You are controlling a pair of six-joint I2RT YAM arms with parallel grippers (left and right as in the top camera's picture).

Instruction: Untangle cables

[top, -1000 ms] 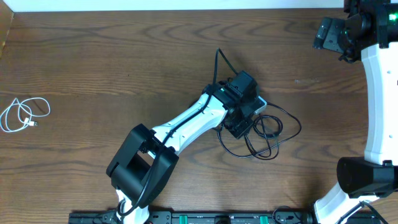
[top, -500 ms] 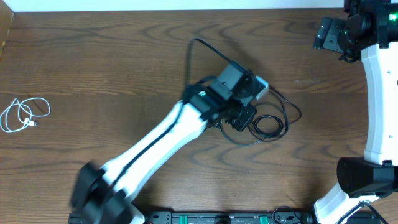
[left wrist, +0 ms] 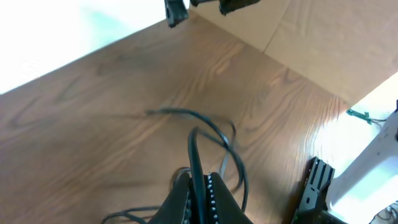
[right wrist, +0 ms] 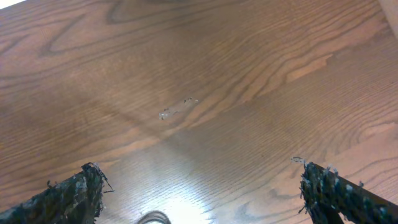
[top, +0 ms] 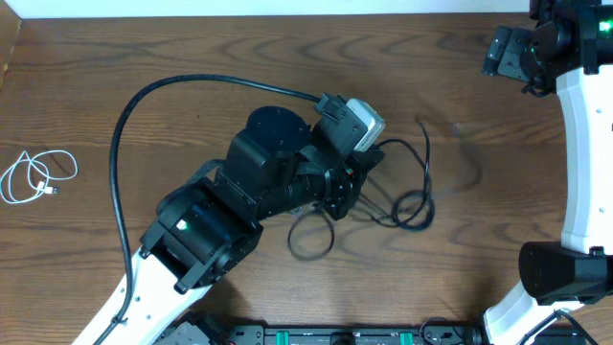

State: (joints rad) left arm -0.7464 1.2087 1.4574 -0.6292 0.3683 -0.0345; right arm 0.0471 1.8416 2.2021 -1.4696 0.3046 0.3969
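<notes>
A tangle of thin black cables (top: 407,203) lies on the wooden table at centre right, with one strand (top: 424,144) pulled up and blurred. My left gripper (top: 342,192) hangs above the tangle's left side. In the left wrist view it (left wrist: 199,182) is shut on one black cable (left wrist: 194,146), which runs up from between the jaws and bends into a loop (left wrist: 214,130). The short white cable (top: 34,176) lies coiled at the far left, apart from the rest. My right gripper (right wrist: 202,190) is open over bare wood, high at the back right corner (top: 503,53).
The thick black cable (top: 120,144) fixed to the left arm arcs over the table's left half. The raised left arm (top: 239,201) hides part of the tangle. The right arm's white link (top: 579,153) runs along the right edge.
The left gripper closed on a black cable, then the arm lifted, pulling up one strand of the tangle. The right arm and the white cable have not moved.
</notes>
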